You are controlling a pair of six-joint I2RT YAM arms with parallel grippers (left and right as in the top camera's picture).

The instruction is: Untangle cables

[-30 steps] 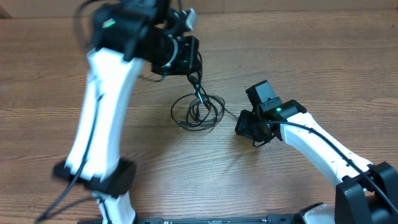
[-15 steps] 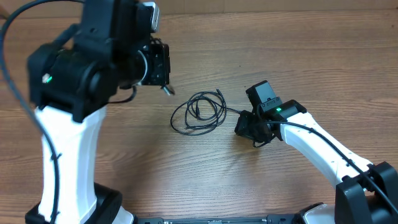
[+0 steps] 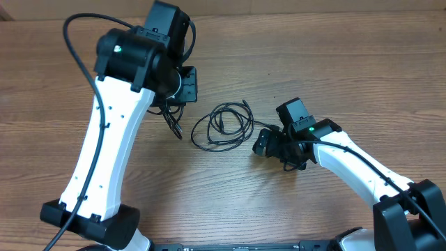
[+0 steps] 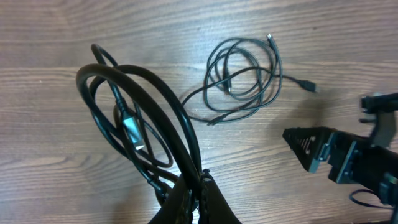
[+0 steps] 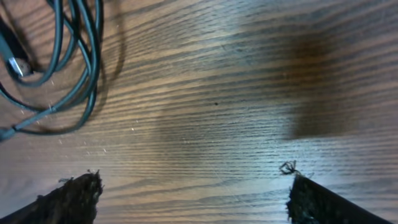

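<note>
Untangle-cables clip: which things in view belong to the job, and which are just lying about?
Job:
- coiled cable on the table
- thicker looped cable pinched by the left end effector
- right end effector, open and empty

Lying about:
- nothing; only the bare wooden table

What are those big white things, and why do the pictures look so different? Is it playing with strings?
The white things are two robot arms at a wooden table. Each ends in a gripper, a pincher with two fingers.

One picture looks down from above. The other two come from little cameras on the robot's wrists, so they look close up.

The strings are thin black cables. The robot is meant to untangle them. One coiled cable lies loose on the table between the arms; it shows again in the left wrist picture.

The left gripper is pinched shut on a second cable, holding its loops up off the table.

The right gripper is wide open and holds nothing. In its picture you see its two dark fingertips at the bottom corners, with bare wood between them, and part of the coiled cable at the top left.
</note>
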